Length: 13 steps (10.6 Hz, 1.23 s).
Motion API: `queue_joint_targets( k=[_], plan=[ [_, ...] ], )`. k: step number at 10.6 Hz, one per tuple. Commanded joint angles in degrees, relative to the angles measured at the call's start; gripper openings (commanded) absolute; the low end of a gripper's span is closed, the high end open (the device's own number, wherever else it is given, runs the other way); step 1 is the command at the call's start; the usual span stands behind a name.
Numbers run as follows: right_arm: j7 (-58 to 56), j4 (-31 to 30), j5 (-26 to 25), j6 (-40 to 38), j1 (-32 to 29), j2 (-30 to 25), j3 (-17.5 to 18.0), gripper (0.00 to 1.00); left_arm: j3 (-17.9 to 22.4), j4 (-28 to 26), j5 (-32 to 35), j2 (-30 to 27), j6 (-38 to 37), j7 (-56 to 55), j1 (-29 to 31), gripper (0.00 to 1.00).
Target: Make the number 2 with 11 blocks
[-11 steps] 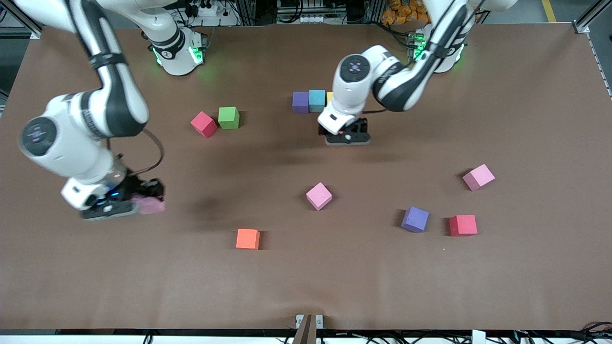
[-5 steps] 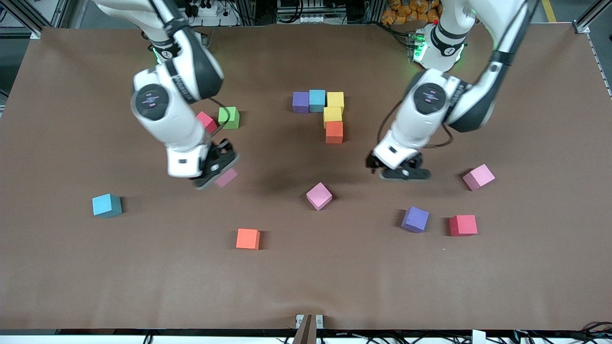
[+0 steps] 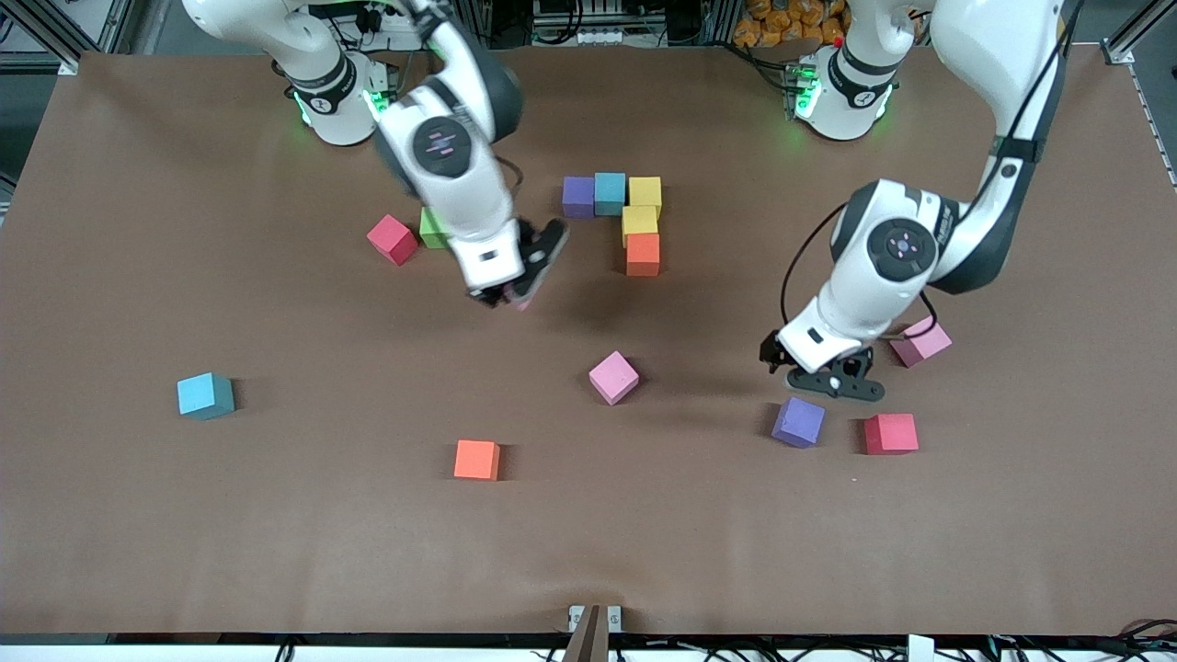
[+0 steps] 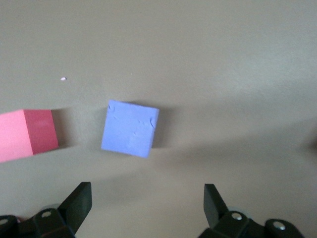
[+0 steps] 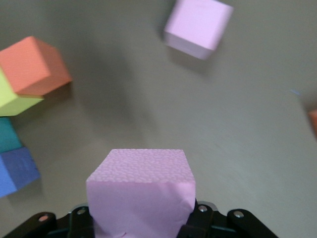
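Observation:
Five blocks lie joined as part of the number 2: purple point(image 3: 577, 197), blue point(image 3: 609, 193) and yellow point(image 3: 645, 191) in a row, then yellow point(image 3: 639, 221) and orange point(image 3: 643, 255) toward the camera. My right gripper point(image 3: 517, 290) hangs over bare table beside that orange block, shut on a pink block point(image 5: 141, 191). My left gripper point(image 3: 823, 375) is open over the table just above a loose purple block point(image 3: 798, 422) point(image 4: 130, 128), with nothing between its fingers point(image 4: 79, 198). A red block point(image 3: 890, 433) lies beside the purple one.
Loose cubes lie about: pink point(image 3: 613, 377) mid-table, pink point(image 3: 922, 340) partly under the left arm, orange point(image 3: 476, 460), blue point(image 3: 204, 395) toward the right arm's end, a red-pink one point(image 3: 393, 239) and a green cube point(image 3: 432, 227) half hidden by the right arm.
The right arm has carried the pink block from its end of the table to beside the joined cubes. The left arm has left those cubes and moved over to the purple block.

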Motion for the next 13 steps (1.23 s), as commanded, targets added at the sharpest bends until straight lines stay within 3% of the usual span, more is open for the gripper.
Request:
queue_joint_targets(
  k=[1,3,9,13],
  plan=[
    [-1.35,-0.11,-1.4,5.24,4.57,4.37,-0.66,0.46,-0.04,8.83,0.19,4.74,-4.97,0.5,-0.75,1.0],
    [-2.57,0.33,-1.49,7.45,6.77,7.01,-0.66,0.46,-0.31,14.9,0.1,7.04,-9.2,0.41,-1.45,1.0],
    [-5.31,3.85,-0.79,11.15,11.52,13.87,-0.66,0.46,-1.71,21.07,0.71,9.06,-8.96,0.68,-7.94,1.0],
    [-5.31,4.55,-0.87,11.15,13.19,16.87,-0.66,0.46,-1.63,21.34,0.8,13.18,3.48,0.33,-11.2,1.0]
  ],
)
